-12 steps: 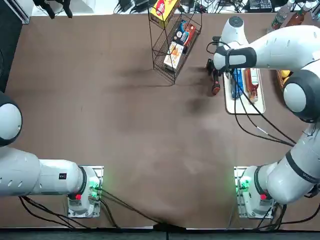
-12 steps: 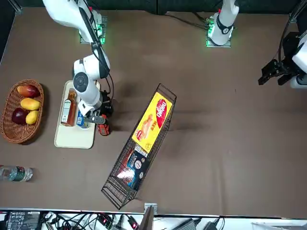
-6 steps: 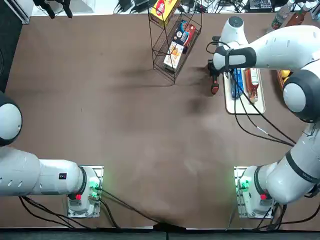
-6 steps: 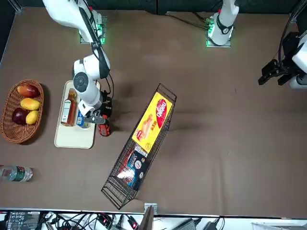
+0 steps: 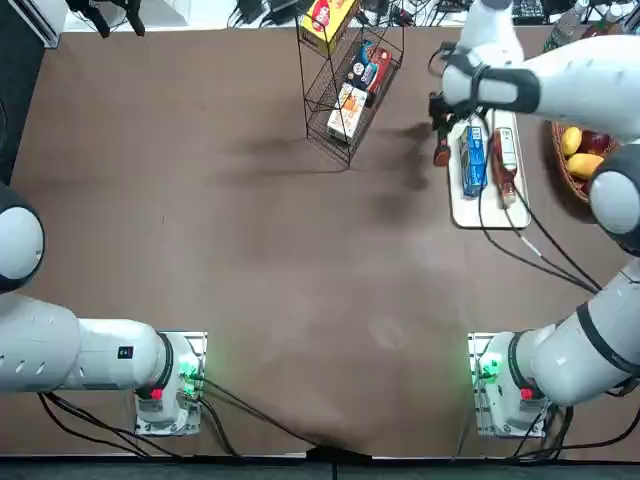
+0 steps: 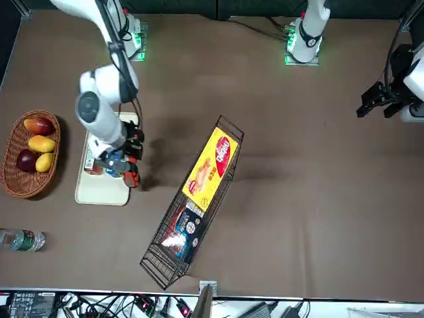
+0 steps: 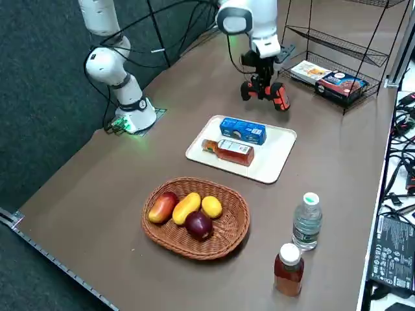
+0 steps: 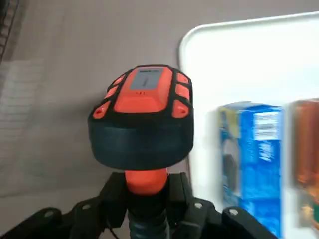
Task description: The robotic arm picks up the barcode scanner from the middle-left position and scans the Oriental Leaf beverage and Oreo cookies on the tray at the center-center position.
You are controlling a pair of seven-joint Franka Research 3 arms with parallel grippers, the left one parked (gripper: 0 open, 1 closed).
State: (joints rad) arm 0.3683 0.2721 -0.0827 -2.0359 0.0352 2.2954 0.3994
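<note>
Nearest the right edge of the brown table [image 7: 78, 162], a wicker fruit basket [image 7: 232, 230] holds an apple, a mango and other fruit, with a clear water bottle [image 7: 306, 222] and an orange-brown bottle [image 7: 288, 269] standing just beside it toward the far corner. Further in lies the white tray [image 7: 275, 157], carrying the Oriental Leaf beverage [image 7: 228, 151] on its side and, right alongside it, the blue Oreo cookies [image 7: 243, 130]. Beyond the tray's inner long edge, the right gripper [image 7: 262, 81] hangs above the tabletop, its jaws clamped on the handle of the barcode scanner [image 7: 267, 91], which is lifted clear of the table beside the tray. Past that, an upright wire rack [image 7: 337, 61] with snack boxes stands near the far edge.
</note>
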